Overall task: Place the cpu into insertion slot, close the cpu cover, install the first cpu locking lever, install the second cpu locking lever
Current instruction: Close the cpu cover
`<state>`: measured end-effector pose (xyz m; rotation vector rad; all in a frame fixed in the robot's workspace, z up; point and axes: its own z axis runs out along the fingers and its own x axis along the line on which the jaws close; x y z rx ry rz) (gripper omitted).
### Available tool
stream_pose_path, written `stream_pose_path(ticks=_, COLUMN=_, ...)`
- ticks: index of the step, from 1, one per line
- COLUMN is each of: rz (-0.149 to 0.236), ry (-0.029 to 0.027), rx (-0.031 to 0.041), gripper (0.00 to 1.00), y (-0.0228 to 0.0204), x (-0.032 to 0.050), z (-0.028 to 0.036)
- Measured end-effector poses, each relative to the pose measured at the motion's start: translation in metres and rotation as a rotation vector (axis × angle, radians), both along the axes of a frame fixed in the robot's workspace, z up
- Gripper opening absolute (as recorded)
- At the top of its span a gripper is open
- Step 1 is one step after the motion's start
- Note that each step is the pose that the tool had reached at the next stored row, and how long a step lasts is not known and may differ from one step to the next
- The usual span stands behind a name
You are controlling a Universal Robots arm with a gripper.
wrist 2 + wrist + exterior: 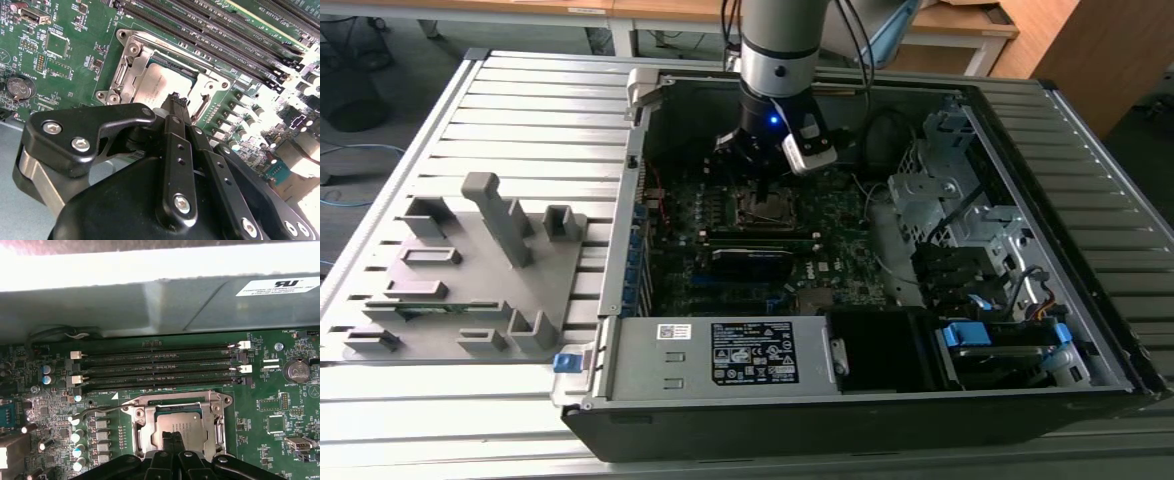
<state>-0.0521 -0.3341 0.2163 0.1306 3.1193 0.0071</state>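
Closest to us in both wrist views, the gripper point(174, 98) point(172, 436) has its black fingers drawn together into one narrow tip, and we see nothing pinched between them. The tip sits right over the cpu point(160, 82) point(182, 426), though we cannot tell whether it touches or only hovers. The cpu lies flat in the insertion slot point(767, 207), a small square chip with a dull silver-grey top and faint print. We judge it light, stiff and thin. Its smooth lid would be slippery, and its underside and the socket contacts are easily damaged, so it is best taken by two opposite edges and never pressed at an angle. Around it lies the cpu cover point(207, 90) point(145, 432), a thin bright metal frame that appears folded down, the chip showing through its window. It looks springy and is best pushed at its free edge. Beyond the socket run the long black memory slots point(160, 365), then a coin battery point(295, 371) and the grey case wall point(150, 305). Farther out in the exterior view are the power supply box point(720, 352), a grey fixture tray point(467, 270) and the slatted table point(534, 90).
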Motion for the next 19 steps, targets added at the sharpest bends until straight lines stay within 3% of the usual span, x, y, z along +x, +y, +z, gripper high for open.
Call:
stream_pose_path(ticks=6, rz=0.000, ry=0.0000, rx=0.0002, gripper=0.10, y=0.0000, x=0.0007, z=0.0003)
stream_pose_path(ticks=12, rz=0.000, ry=-0.0002, rx=0.0003, gripper=0.10, y=0.0000, x=0.0075, z=0.0003)
stream_pose_path(ticks=19, rz=0.000, ry=-0.0002, rx=0.0004, gripper=0.10, y=0.0001, x=0.0078, z=0.0021)
